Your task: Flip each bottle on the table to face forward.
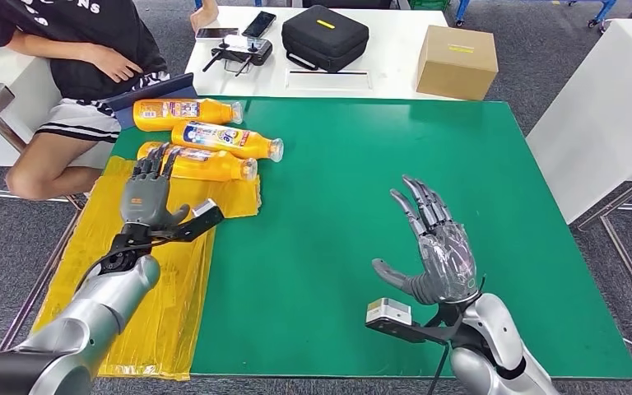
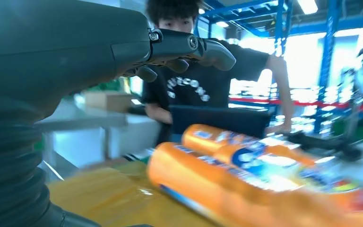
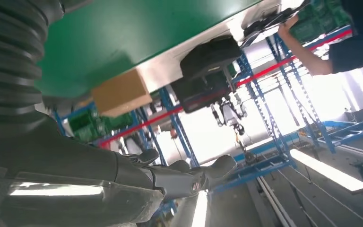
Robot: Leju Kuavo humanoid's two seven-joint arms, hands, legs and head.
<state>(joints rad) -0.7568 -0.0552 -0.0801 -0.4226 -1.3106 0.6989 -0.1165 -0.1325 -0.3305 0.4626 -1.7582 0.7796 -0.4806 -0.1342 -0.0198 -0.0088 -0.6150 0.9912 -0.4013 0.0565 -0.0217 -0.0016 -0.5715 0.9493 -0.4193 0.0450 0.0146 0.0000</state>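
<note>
From the head view I had three orange bottles lying on their sides at the far left of the green surface (image 1: 362, 214), caps toward the right. The far bottle (image 1: 185, 113) and the middle bottle (image 1: 226, 139) lay close together; the nearest bottle (image 1: 206, 164) rested partly on a yellow sheet (image 1: 164, 296). My left hand (image 1: 148, 193) was over that sheet, fingers apart and holding nothing, their tips right at the near bottle's base end; I could not tell whether they touched it. My right hand (image 1: 432, 247) hovered well apart over bare green, spread and empty. A seated person (image 1: 82, 74) was just beyond the bottles.

In the left wrist view the bottles (image 2: 246, 175) were blurred but close under the unclenched fingers (image 2: 208, 49).

The right wrist view showed relaxed fingers (image 3: 212, 170) gripping nothing, with a cardboard box (image 3: 120, 92) and a black case (image 3: 208, 71) on the neighbouring white table.

I judged this as the reach for the near bottle. Next I would need to close around its body and roll it about its long axis until the label faced forward.
</note>
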